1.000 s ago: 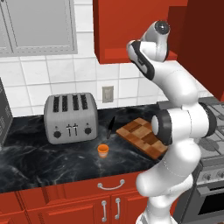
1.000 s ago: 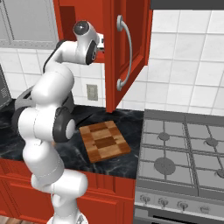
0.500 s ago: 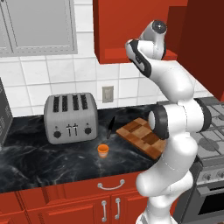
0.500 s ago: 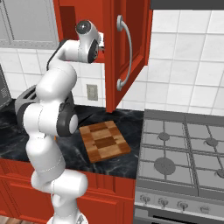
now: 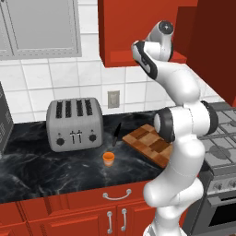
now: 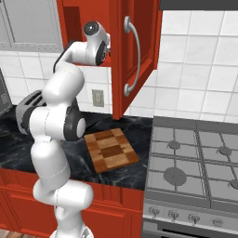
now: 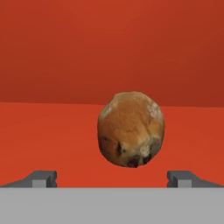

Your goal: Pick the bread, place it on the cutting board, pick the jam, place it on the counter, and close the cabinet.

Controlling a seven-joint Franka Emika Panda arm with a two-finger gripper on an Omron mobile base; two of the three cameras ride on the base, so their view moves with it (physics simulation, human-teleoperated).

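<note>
Inside the red cabinet, seen from the hand camera, the gripper stands open, its two dark fingertips wide apart with nothing between them; just beyond them the bread, a round brown loaf with dark mottling underneath, rests on the red shelf, clear of both tips; from the base cameras the loaf is hidden by the arm and the cabinet door, which hangs open; below, the left base view shows the jam on the black tabletop before the toaster; the cutting board lies bare beside the stove.
</note>
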